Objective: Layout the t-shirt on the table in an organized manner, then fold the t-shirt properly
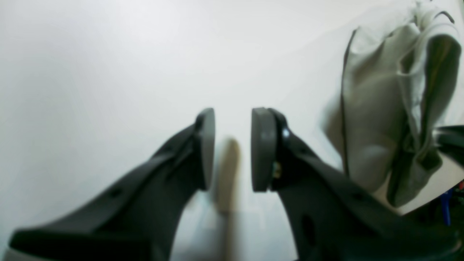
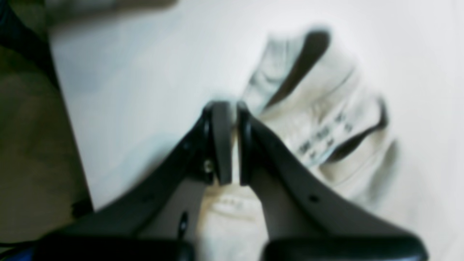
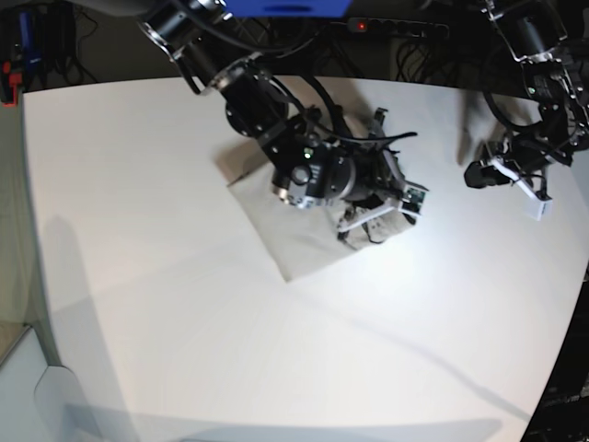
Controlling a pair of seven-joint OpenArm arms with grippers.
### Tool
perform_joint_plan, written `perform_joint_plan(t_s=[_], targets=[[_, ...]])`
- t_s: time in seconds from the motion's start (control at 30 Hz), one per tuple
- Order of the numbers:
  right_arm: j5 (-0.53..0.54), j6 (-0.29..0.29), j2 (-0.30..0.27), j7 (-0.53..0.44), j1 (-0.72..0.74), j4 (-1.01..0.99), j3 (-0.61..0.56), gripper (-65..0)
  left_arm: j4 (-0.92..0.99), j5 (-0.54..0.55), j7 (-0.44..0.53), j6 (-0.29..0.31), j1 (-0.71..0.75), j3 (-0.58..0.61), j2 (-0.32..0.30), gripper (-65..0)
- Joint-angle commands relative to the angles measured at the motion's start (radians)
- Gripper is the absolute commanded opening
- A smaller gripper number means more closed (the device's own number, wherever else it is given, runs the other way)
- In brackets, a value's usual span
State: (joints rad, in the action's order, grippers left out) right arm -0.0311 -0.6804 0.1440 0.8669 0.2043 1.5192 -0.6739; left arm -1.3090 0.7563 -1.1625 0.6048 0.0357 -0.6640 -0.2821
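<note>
The beige t-shirt lies partly spread in the middle of the white table, bunched up at its right end. My right gripper is above that bunched end. In the right wrist view its jaws are nearly closed and empty above the t-shirt, and a sewn-in label shows. My left gripper hovers to the right of the shirt, apart from it. In the left wrist view it is open and empty above the bare table, with the crumpled t-shirt off to its side.
The table's curved edge runs close by on the right, with dark floor beyond. Cables and a power strip lie behind the table's far edge. The right arm's body covers part of the shirt.
</note>
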Motion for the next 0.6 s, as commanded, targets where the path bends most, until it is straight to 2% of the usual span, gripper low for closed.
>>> perform_joint_plan(t_s=[0.0, 0.2, 0.4, 0.5, 0.57], targets=[[0.009, -0.018, 0.013, -0.022, 0.022, 0.047, -0.005, -63.1, -0.016, 0.019, 0.013, 0.0, -0.01, -0.003, -0.016, -47.9], [0.004, -0.018, -0.044, -0.019, 0.022, 0.142, 0.0, -63.1, -0.016, 0.021, 0.013, 0.008, -0.01, -0.003, -0.012, -47.9], [0.004, -0.018, -0.143, -0.019, 0.016, 0.177, 0.007, -63.1, -0.097, 0.021, 0.011, 0.01, -0.01, -0.001, 0.05, -47.4], [0.004, -0.018, -0.163, -0.01, -0.006, 0.183, 0.072, -63.1, -0.165, 0.021, -0.006, 0.01, 0.0, -0.001, 0.096, -47.4], [0.004, -0.018, -0.163, 0.019, -0.012, 0.197, 0.15, -62.7, -0.195, 0.021, -0.067, 0.01, -0.004, -0.001, 0.128, -46.6]])
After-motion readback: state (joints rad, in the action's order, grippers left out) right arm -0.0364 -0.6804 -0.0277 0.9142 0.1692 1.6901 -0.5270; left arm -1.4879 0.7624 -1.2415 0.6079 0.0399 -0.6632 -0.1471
